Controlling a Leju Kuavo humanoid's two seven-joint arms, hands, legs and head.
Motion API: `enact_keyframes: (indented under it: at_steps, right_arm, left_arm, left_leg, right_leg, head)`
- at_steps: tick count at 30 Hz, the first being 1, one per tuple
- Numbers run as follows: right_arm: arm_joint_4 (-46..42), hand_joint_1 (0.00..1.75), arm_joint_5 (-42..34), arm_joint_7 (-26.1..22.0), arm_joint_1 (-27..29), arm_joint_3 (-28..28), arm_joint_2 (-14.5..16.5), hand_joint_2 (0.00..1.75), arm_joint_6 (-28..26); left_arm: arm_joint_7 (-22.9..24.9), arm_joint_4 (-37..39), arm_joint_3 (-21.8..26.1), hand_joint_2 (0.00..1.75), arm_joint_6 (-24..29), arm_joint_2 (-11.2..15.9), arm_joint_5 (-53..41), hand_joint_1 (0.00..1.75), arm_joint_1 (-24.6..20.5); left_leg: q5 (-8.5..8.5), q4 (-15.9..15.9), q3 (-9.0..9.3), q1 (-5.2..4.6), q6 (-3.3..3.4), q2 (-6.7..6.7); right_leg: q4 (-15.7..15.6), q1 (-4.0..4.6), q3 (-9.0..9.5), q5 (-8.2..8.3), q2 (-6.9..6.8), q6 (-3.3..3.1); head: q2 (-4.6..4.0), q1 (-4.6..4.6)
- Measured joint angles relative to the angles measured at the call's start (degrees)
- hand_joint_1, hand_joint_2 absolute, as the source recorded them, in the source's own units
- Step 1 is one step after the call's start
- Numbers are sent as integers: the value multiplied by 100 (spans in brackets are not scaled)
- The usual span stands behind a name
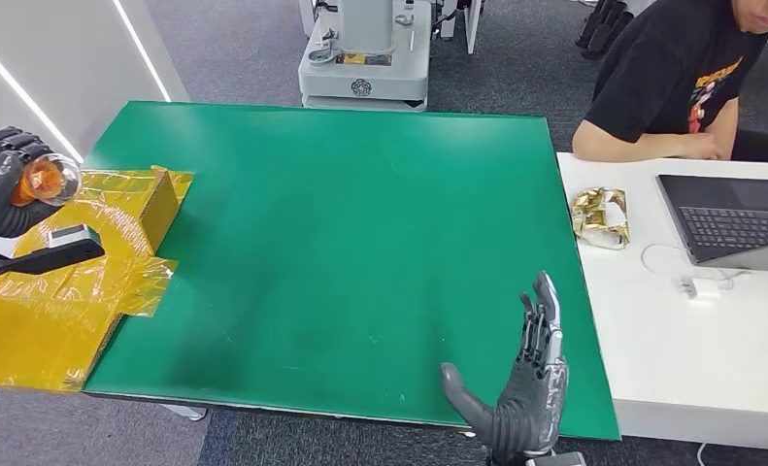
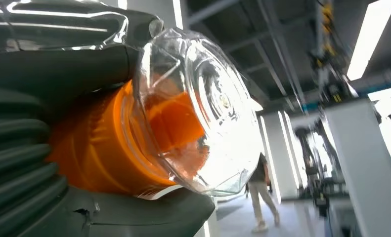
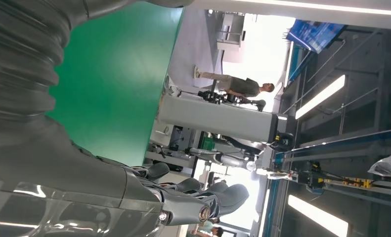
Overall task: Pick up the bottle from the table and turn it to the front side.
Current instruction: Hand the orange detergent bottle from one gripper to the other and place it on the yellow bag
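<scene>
We have the bottle up off the bench, gripped in our left hand, dark fingers wrapped around its orange body with the clear domed end poking out past them. In the left wrist view the bottle sits right against the palm, clear end facing away from the wrist. So the pick looks done and we judge we're in the turning step: next the wrist needs to roll the bottle round to its front side without the grip slipping on that smooth plastic.

Just below the left hand, a yellow-taped cardboard box sits close under any swing. Our right hand hovers empty over the green bench, fingers spread. Further off, a white desk carries a laptop, a gold wrapper, and a seated person.
</scene>
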Motion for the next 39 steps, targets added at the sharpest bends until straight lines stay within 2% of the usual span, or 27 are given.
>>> enact_keyframes:
  at_steps: [4, 6, 11, 15, 20, 25, 39]
  right_arm:
    - [-56, 0, 54, 28, 52, -40, 36, 175, 22]
    - [-110, 0, 64, 40, 103, -69, 48, 175, 21]
    - [-215, 0, 160, 171, 125, -127, 156, 175, 116]
    - [-234, 0, 257, 237, 118, -148, 263, 175, 112]
    - [-278, 0, 294, 275, 114, -174, 311, 175, 106]
    - [-284, 0, 288, 297, 104, -200, 329, 175, 155]
    - [-149, 0, 187, 328, -75, -200, 380, 175, 293]
  left_arm:
    - [-212, 748, -625, 175, -291, 3, -415, 175, -568]
    - [-324, 1275, -1036, 175, -666, -89, -594, 175, -956]
    - [-466, 2890, -2315, 175, -1776, -543, -886, 175, -2121]
    - [-491, 3931, -3039, 175, -2051, -944, -834, 175, -2609]
    - [-485, 4723, -3458, 175, -2062, -1250, -759, 175, -2759]
    - [-396, 5140, -3635, 175, -2073, -1315, -665, 175, -2776]
    - [-411, 5277, -3836, 175, -1977, -836, -398, 175, -2207]
  left_leg:
    - [2, 0, 2, -1, -2, -2]
    - [4, 2, 1, -1, -5, -6]
    - [9, 3, 0, -2, -10, -13]
    - [8, 3, 1, -3, -11, 3]
    - [6, 2, 0, -1, -14, 6]
    - [4, -2, 1, 1, -16, 9]
    - [5, -3, 0, 7, -20, 6]
  right_leg:
    - [0, -1, 1, 1, -3, 0]
    - [-1, -1, 0, 2, -6, 0]
    - [1, -1, 6, 11, -14, -8]
    - [2, -2, 3, 15, 2, -9]
    - [1, -2, -2, 12, 8, -11]
    - [3, -1, -1, 11, 10, -14]
    - [5, 2, -3, 7, 9, -20]
  head:
    - [0, 0]
    - [0, 0]
    - [0, 0]
    - [0, 0]
    - [0, -1]
    - [0, -1]
    - [0, 1]
